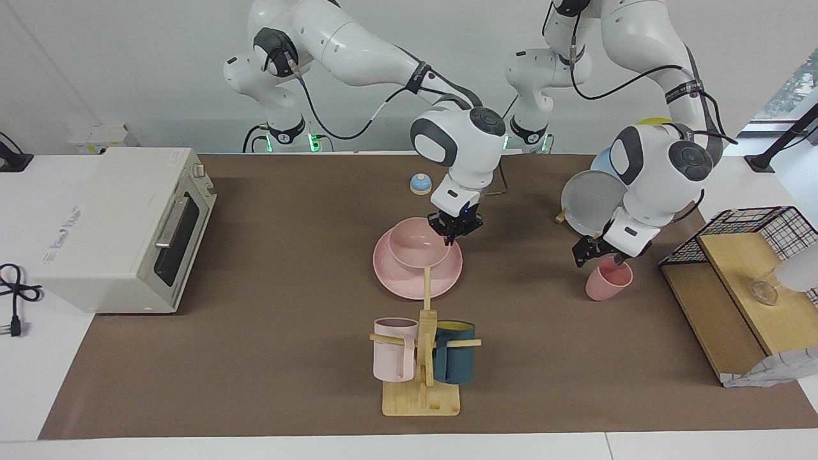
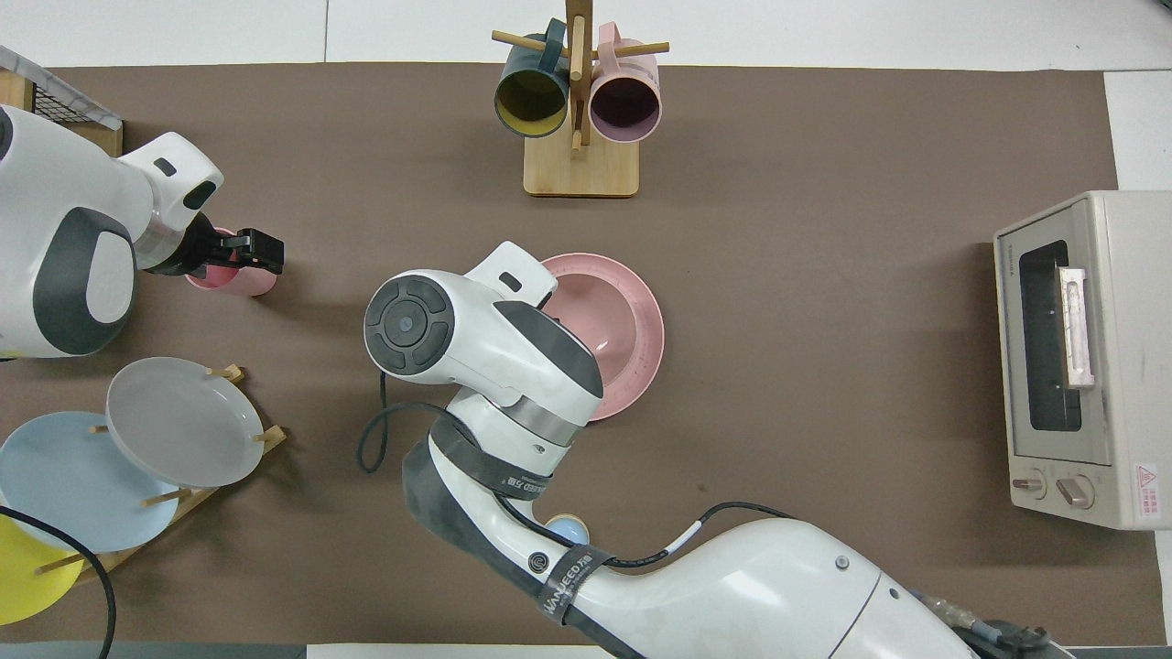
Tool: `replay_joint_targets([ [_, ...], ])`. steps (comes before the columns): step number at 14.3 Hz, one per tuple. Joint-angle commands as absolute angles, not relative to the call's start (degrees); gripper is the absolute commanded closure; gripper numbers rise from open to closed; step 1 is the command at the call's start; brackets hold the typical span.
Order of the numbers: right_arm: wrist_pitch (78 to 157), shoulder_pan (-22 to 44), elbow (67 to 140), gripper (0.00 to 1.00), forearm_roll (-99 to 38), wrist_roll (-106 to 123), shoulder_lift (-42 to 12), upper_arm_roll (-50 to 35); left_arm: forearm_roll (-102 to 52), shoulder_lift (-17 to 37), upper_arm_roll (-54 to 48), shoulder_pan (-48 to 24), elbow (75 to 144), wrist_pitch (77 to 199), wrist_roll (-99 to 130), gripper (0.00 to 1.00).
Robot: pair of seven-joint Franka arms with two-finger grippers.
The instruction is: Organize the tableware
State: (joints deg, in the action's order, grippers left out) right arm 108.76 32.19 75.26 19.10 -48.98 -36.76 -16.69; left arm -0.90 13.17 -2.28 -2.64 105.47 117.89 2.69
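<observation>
The pink bowl (image 1: 414, 244) rests on the pink plate (image 1: 409, 281) in the middle of the table. My right gripper (image 1: 454, 231) is shut on the bowl's rim on the side toward the left arm's end. In the overhead view the right wrist hides that grip, and only part of the bowl (image 2: 604, 316) and plate (image 2: 641, 366) shows. The pink cup (image 1: 607, 281) stands upright toward the left arm's end. My left gripper (image 1: 601, 253) hangs open just over its mouth, one finger to each side. From above, the left gripper (image 2: 245, 254) covers most of the cup (image 2: 240, 282).
A wooden mug rack (image 1: 422, 383) with a pale pink and a teal mug stands farther from the robots than the plate. A toaster oven (image 1: 121, 223) sits at the right arm's end. Upright plates (image 1: 591, 201), a wire shelf (image 1: 748, 275) and a blue bell (image 1: 420, 184) are also here.
</observation>
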Motion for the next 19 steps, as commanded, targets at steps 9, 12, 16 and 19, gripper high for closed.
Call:
replay_joint_targets([
  [9, 115.8, 30.8, 82.8, 0.89, 18.3, -50.4, -33.9, -17.5, -0.4, 15.4, -2.2, -2.8, 107.2, 123.5, 2.9, 0.17],
  [12, 114.3, 30.0, 81.5, 0.62, 18.2, -50.2, -33.8, -17.5, -0.4, 15.3, -2.1, -2.6, 107.8, 123.4, 2.6, 1.0],
  [16, 105.9, 28.5, 73.0, 0.3, 16.8, -49.0, -34.6, -17.3, -0.4, 15.2, -2.0, -1.9, 107.8, 123.7, -0.3, 1.0],
  [19, 103.3, 22.9, 73.6, 0.21, 13.3, -42.8, -29.1, -17.5, -0.4, 14.9, -2.1, -2.2, 106.8, 122.8, 0.4, 1.0],
])
